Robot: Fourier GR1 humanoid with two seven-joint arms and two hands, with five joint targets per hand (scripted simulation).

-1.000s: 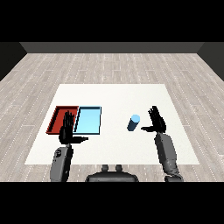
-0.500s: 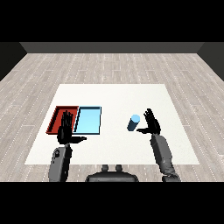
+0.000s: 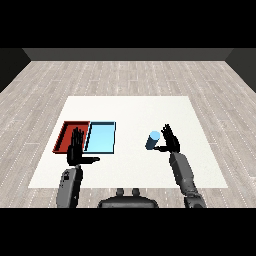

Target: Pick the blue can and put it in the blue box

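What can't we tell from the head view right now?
- Contact: whether the right hand touches the blue can; they sit too close to separate.
- Red tray: its near right part is hidden behind the left hand.
- Can's markings: too small to read.
- Light blue tray: wall height unclear from above.

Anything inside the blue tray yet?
No can shows inside the blue tray; its floor looks bare. The blue can stands on the table beside the right hand. The left hand covers its near-left corner.
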